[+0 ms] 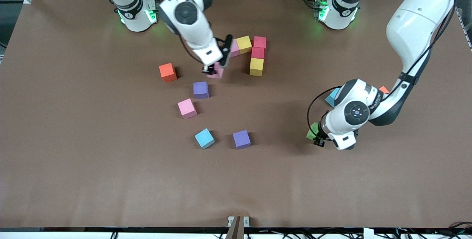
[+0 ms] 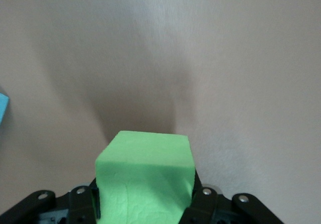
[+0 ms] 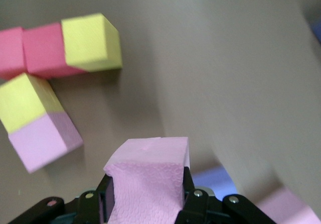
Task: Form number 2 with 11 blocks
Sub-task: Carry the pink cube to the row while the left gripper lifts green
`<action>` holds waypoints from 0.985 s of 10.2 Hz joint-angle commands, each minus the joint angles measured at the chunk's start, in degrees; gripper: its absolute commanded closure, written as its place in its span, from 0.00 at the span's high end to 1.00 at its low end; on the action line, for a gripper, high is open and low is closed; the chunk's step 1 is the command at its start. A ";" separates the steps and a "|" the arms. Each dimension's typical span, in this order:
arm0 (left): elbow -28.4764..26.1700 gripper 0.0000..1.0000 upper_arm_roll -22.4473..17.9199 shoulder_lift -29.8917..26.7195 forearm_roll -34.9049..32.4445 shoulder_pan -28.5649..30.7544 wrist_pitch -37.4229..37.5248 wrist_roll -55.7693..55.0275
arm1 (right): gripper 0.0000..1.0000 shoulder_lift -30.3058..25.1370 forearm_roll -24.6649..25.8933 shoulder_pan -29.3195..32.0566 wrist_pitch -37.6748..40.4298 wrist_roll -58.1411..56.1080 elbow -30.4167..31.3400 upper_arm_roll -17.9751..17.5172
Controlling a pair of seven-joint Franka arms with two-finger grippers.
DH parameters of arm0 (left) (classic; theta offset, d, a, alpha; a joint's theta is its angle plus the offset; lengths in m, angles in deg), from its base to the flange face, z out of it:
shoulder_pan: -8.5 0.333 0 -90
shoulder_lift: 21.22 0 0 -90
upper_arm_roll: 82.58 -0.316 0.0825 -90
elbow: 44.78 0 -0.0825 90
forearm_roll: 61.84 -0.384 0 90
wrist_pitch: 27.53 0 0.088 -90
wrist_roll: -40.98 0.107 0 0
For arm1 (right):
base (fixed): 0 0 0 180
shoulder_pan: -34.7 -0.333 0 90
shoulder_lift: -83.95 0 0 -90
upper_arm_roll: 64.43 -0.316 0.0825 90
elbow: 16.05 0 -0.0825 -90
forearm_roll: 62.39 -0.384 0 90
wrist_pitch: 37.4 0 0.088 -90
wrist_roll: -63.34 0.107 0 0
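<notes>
your right gripper [image 1: 215, 70] is clamped on a pink cube [image 3: 148, 176], carrying it over the table just beside the started 2 [image 1: 250, 52]. that start is a row of pink, yellow and red along the edge nearest the bases, with a second red and a yellow cube [image 1: 256, 66] running down from it toward the front camera.

your left gripper [image 1: 318, 137] is closed on the green cube [image 2: 144, 176] toward the left arm's end of the table, well apart from the figure; i can't tell if it has left the surface.

these cubes look like matte foam: light, a little squashy, and grippy, not slick. the pads take them on two flat side faces, low on the body, which looks right. squeeze gently, since foam dents and can twist between the pads. set each one flush against its neighbour; a light cube will slide if nudged.

loose ones remain: two purple, a pink, two blue, two orange cubes.
</notes>
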 commanded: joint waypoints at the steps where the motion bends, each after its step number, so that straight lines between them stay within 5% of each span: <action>1: -0.80 0.00 -0.16 -2.08 1.52 0.15 1.28 -2.65 | 0.32 6.34 -0.19 -3.65 -4.89 -0.21 -2.81 0.50; 10: -0.80 0.00 0.11 -2.08 2.14 0.06 1.28 -4.85 | 0.32 14.08 -0.19 -8.93 -10.89 1.01 -4.39 0.59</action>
